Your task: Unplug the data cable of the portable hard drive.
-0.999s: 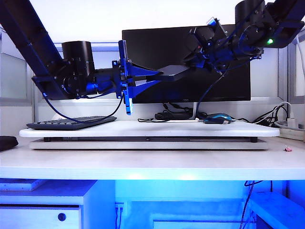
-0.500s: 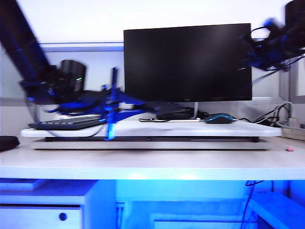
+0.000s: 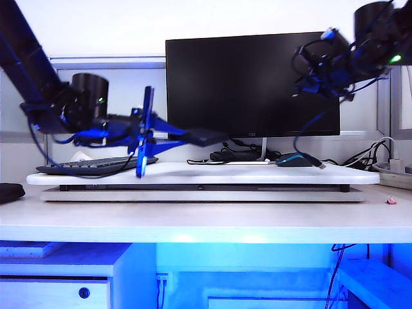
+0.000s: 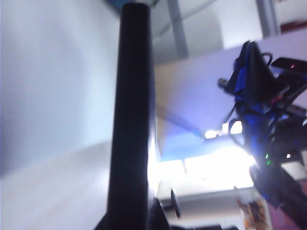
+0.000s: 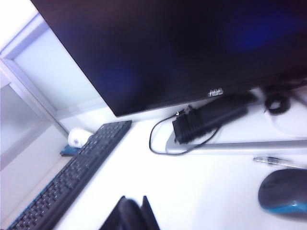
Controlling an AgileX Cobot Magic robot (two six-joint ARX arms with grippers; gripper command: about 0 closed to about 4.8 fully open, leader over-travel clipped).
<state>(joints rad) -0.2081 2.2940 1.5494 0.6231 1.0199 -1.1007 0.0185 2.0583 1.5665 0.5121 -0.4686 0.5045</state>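
the portable hard drive [image 3: 207,136] is up off the table, in front of the monitor's [image 3: 252,84] lower left corner, lying flat and level. the left gripper [image 3: 190,136] reaches in from the monitor's left, its blue fingers clamped on the drive's near end. in the left wrist view the drive [image 4: 133,120] shows edge-on as a long dark bar.

the data cable [image 3: 302,134] is apart from the drive. it hangs in a loose curve in front of the monitor's right part, and its free end [image 3: 319,165] dangles just above the table beside the blue-and-black mouse [image 3: 293,159]. its upper end runs up to the right gripper [image 3: 304,82], which is high by the monitor's right edge, well apart from the left gripper. in the right wrist view its dark fingers [image 5: 132,215] lie together; the cable between them cannot be made out there.

below the monitor, on its stand [image 5: 249,143], lies a black box [image 5: 211,120] with a thin looped cord [image 5: 158,143]. a black keyboard [image 5: 72,177] lies off the monitor's left, a pen [image 5: 278,162] and the mouse off its right.
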